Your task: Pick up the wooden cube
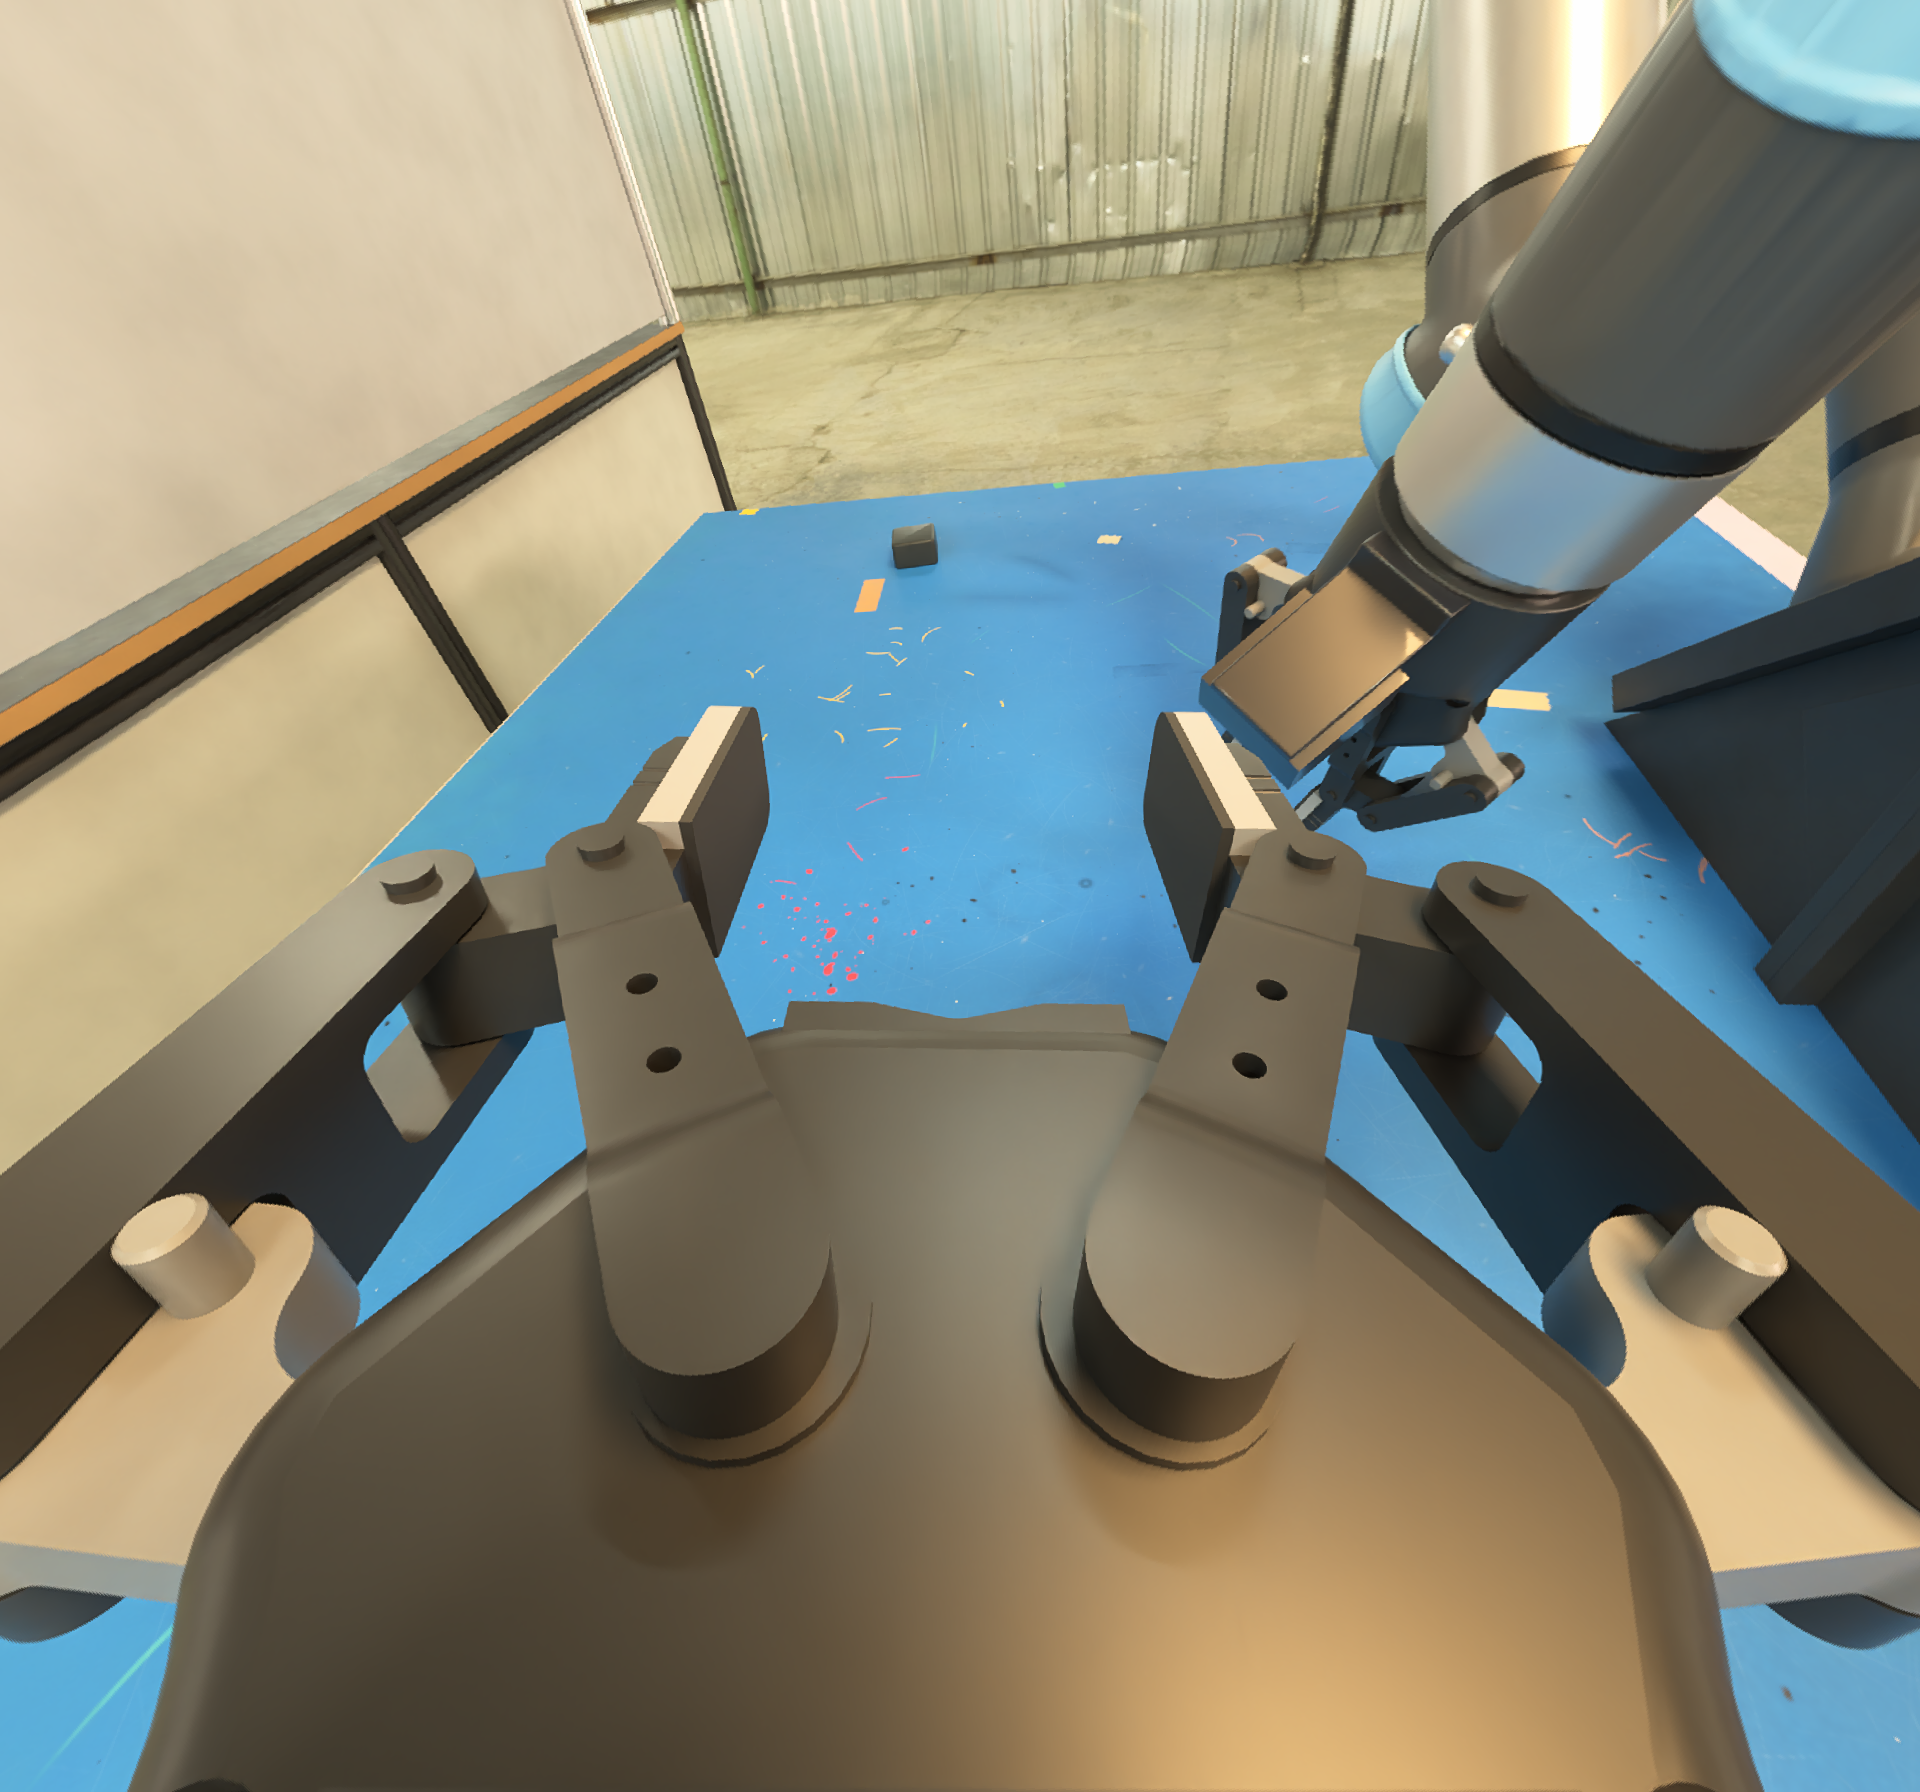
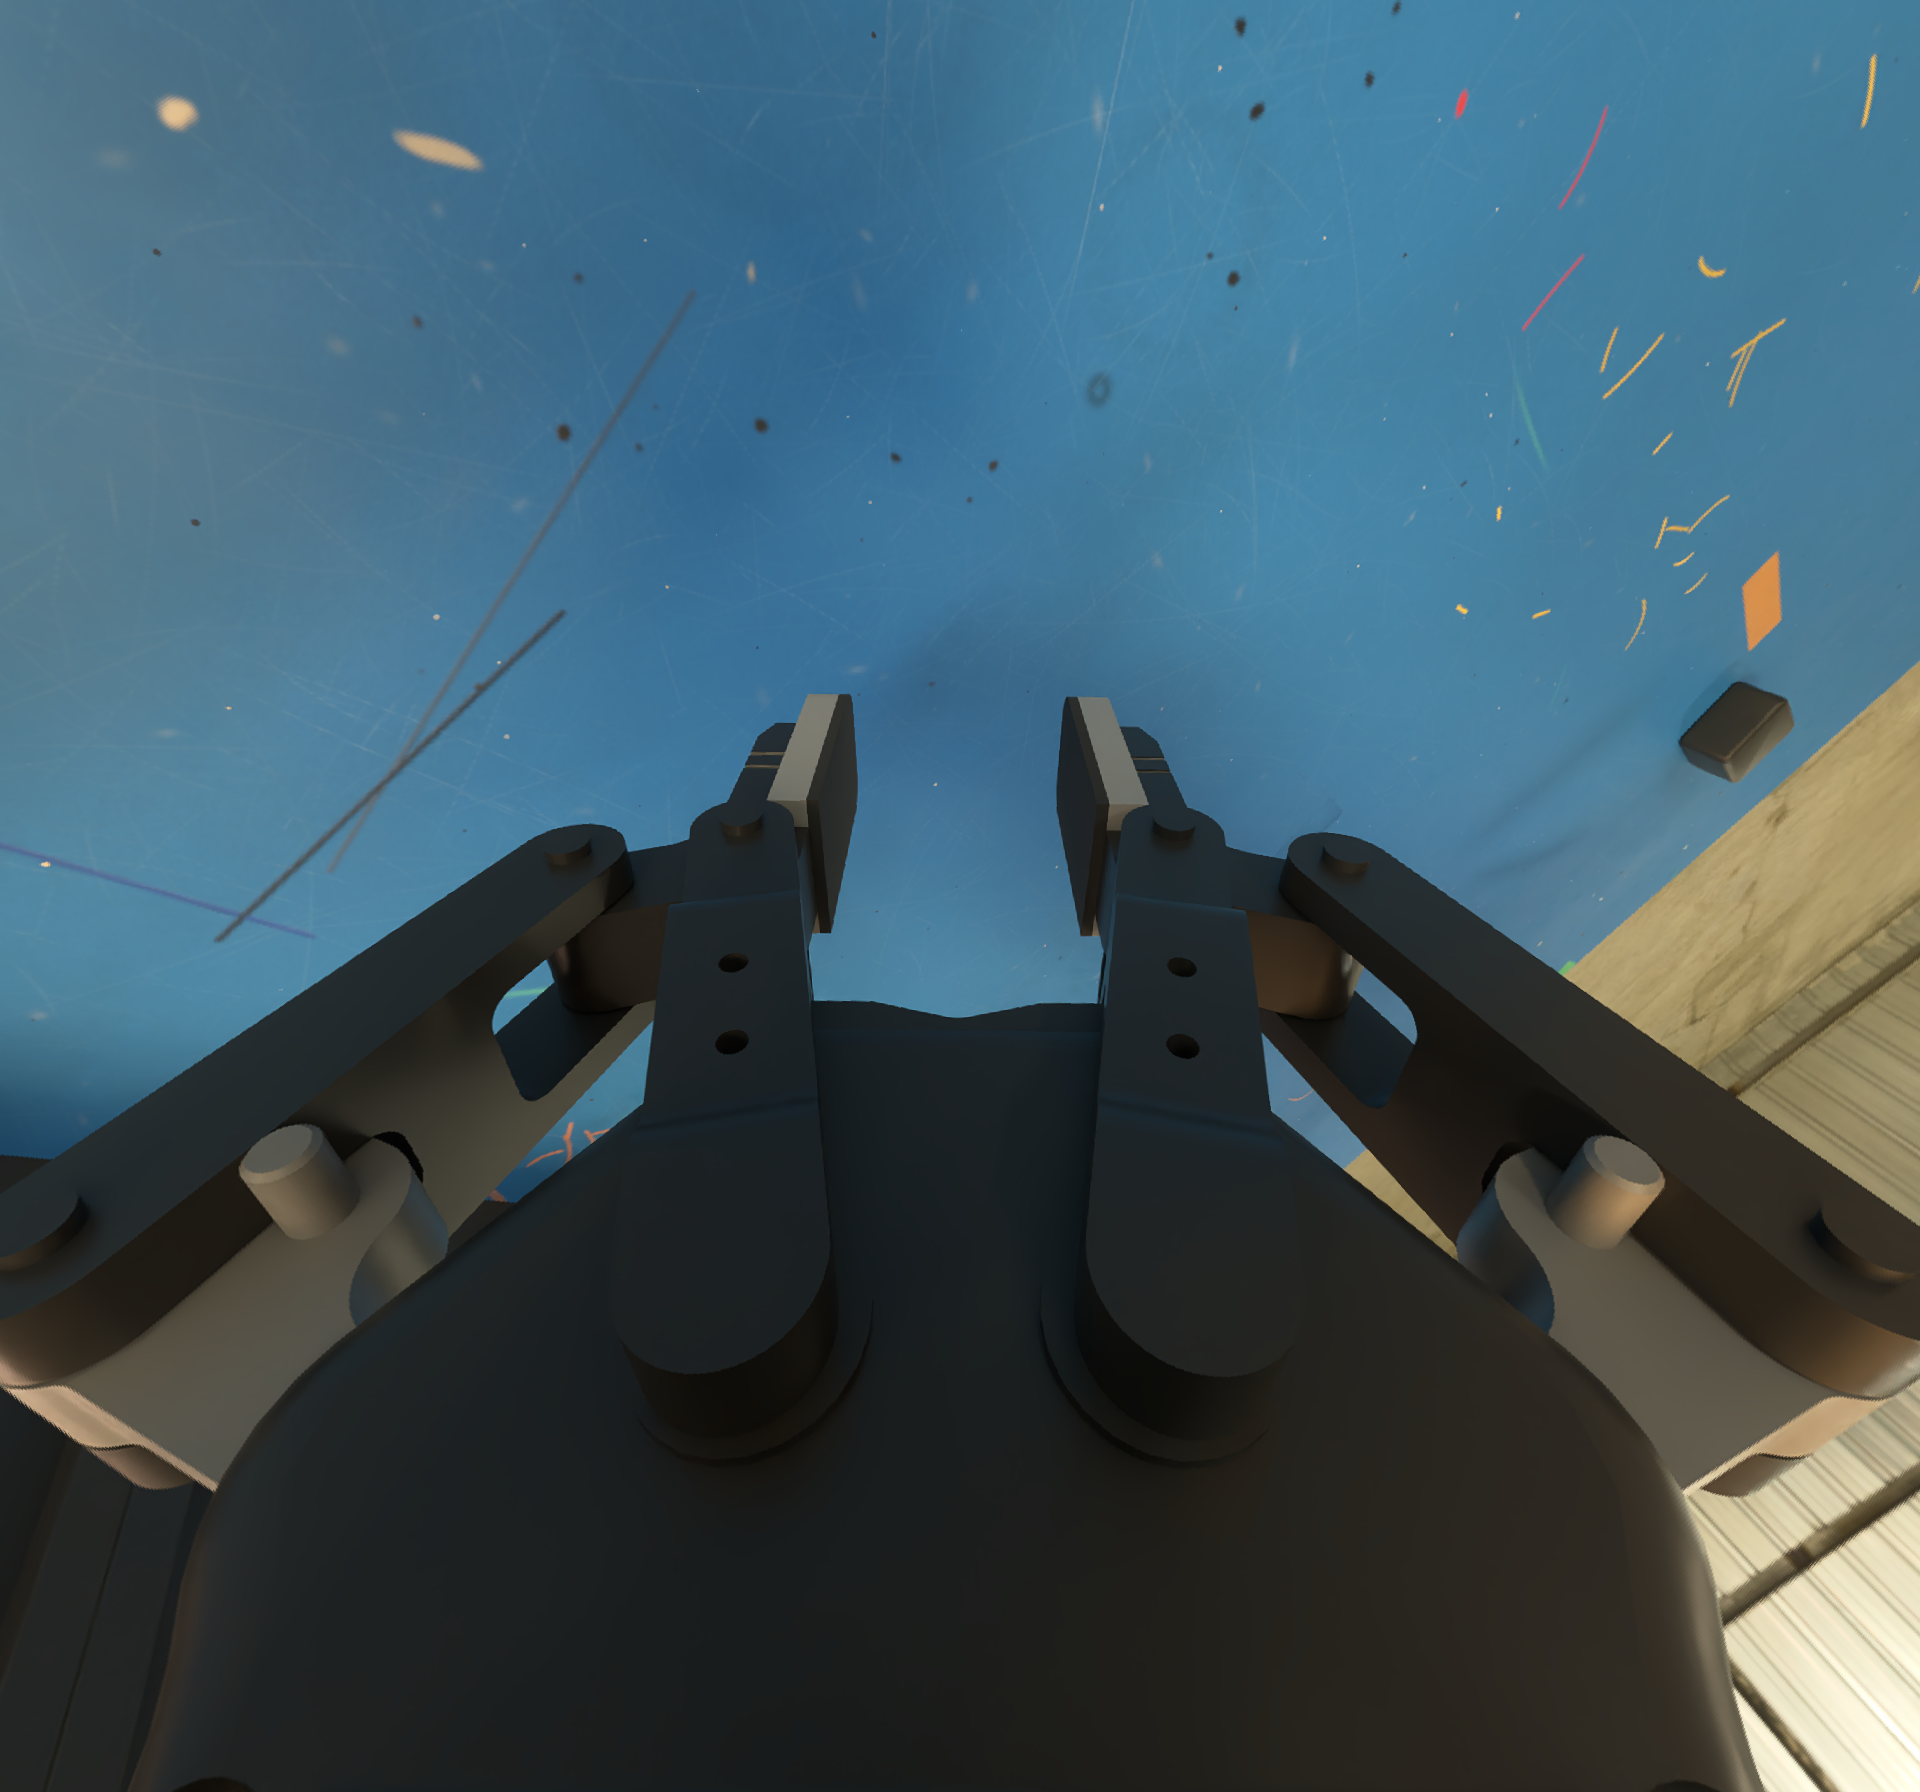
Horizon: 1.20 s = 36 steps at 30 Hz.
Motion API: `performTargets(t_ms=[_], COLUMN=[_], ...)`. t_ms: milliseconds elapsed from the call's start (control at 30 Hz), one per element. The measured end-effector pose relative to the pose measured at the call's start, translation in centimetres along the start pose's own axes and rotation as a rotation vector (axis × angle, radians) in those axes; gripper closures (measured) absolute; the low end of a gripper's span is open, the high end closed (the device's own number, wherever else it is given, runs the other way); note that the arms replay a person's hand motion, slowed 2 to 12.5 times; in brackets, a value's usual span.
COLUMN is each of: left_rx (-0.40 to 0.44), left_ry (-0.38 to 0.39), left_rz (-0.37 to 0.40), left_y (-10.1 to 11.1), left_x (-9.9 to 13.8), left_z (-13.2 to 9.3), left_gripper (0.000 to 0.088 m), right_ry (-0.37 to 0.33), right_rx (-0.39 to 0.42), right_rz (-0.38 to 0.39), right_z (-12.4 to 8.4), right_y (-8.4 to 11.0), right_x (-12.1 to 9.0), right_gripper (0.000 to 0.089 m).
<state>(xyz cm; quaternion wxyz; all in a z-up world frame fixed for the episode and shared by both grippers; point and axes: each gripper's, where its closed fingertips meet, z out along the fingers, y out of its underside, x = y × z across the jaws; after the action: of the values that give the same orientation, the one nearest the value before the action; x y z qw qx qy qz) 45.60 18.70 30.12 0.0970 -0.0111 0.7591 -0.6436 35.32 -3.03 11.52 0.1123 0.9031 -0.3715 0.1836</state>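
A small dark cube sits on the blue table near its far edge. It also shows in the right wrist view, close to the table's edge at the right. My left gripper is open and empty above the table, well short of the cube. My right gripper is open and empty, well above the table, with the cube off to its right. The right gripper also shows in the left wrist view, pointing down at the table.
The right arm reaches in from the upper right. A dark stand sits at the table's right side. A panel wall runs along the left. An orange tape patch lies near the cube.
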Motion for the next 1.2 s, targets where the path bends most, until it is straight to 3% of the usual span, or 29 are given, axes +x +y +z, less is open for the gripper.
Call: performTargets(t_ms=[233,500,700,900,1033,1200], left_rx=[0.010,0.012,0.029,0.040,0.046,0.058], left_ry=[-0.004,-0.038,-0.056,-0.076,-0.085,-0.096], left_rz=[-0.005,0.017,0.042,0.072,0.091,0.104], left_y=[-0.2,-0.6,-1.2,-1.8,-2.1,-2.5], left_x=[-0.1,-0.1,0.1,0.4,0.6,0.7], left_z=[-0.2,-0.9,-1.6,-2.4,-2.9,-3.5], left_gripper=[0.0234,0.0231,0.0231,0.0231,0.0230,0.0228], right_ry=[-0.028,-0.135,-0.217,-0.252,-0.276,-0.307], right_rx=[-0.013,0.071,0.193,0.336,0.472,0.691], right_rz=[-0.008,-0.027,-0.055,-0.081,-0.120,-0.236], right_z=[1.1,1.9,1.6,0.5,-0.8,-2.8], right_y=[-0.9,-3.6,-6.6,-9.9,-12.6,-16.3], right_x=[0.9,1.5,1.3,1.3,0.8,-0.7], right_gripper=[0.0532,0.0530,0.0532,0.0514,0.0491,0.0461])
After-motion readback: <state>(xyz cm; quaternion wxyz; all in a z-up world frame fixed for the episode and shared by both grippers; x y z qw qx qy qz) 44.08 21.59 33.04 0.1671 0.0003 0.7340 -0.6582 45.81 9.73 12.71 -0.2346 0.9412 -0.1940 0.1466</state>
